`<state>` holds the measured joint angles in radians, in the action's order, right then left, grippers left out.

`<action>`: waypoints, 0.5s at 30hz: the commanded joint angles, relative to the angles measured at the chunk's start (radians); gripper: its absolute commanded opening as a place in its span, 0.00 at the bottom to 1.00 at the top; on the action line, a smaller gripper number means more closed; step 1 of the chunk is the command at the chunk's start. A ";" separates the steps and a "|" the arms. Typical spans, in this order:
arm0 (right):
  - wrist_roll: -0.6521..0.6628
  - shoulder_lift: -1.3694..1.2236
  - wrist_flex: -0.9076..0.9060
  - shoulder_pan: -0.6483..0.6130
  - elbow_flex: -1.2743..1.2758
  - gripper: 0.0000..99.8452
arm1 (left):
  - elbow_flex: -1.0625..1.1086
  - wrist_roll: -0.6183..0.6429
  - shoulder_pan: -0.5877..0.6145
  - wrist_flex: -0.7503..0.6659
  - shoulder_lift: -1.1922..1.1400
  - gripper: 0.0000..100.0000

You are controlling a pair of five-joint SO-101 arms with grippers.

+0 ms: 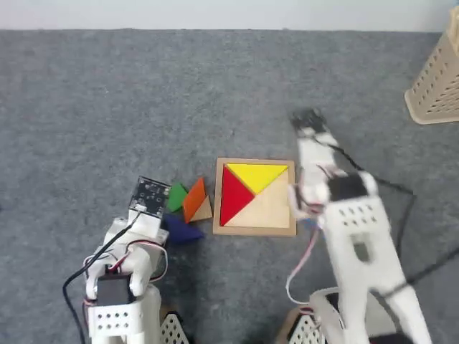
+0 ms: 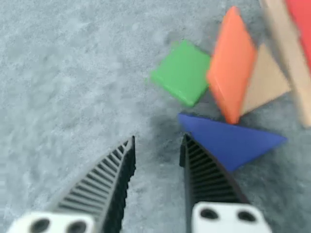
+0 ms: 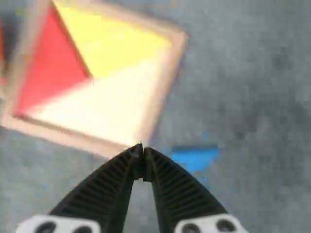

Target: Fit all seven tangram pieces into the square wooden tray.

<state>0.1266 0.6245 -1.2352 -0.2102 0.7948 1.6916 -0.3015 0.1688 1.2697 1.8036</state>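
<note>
**A:** Status, left to right?

**B:** My left arm (image 1: pixel 125 265) sits low at the near left of the table (image 1: pixel 86 107). Its jaws are spread and hold nothing. The tips are over bare grey surface, and one tip is just beside a corner of the dark blue triangle (image 2: pixel 231 141). I can't tell whether they touch.

**A:** Loose pieces?

**B:** I see four clustered just left of the tray (image 1: pixel 254 231). The green square (image 2: pixel 182 72) is farthest left. The orange parallelogram (image 2: pixel 232 77) is next to it, touching the tan triangle (image 2: pixel 265 80). That triangle lies right up against the tray's left rim. The dark blue triangle is nearest my arm, below the other three.

**A:** And the tray itself?

**B:** It lies flat in the middle of the table. The red triangle (image 1: pixel 233 195) fills its left side and the yellow triangle (image 1: pixel 256 175) its far side, and their edges meet. The rest of the floor is bare wood.

**A:** Right side?

**B:** My right arm (image 1: pixel 355 229) stands just right of the tray. Its jaws are pressed together with nothing between them, tips above the table beside the tray's near corner. A light blue piece (image 3: pixel 194 158) lies on the table just past those tips, close to the tray's right rim. A beige slotted basket (image 1: pixel 436 79) stands at the far right edge.
</note>
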 commanded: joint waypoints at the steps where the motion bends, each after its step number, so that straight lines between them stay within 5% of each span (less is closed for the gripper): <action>1: 0.209 0.177 0.061 0.245 0.216 0.01 | -0.007 0.002 -0.110 0.005 0.018 0.15; 9: 0.290 0.216 0.325 0.349 0.523 0.01 | -0.005 -0.017 -0.164 -0.028 0.018 0.15; 15: 0.322 0.225 0.369 0.363 0.580 0.01 | -0.079 -0.272 -0.074 -0.135 0.018 0.15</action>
<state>0.4058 0.8071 -0.8976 0.1197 1.3763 1.6916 -0.4273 0.0736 1.2052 1.8036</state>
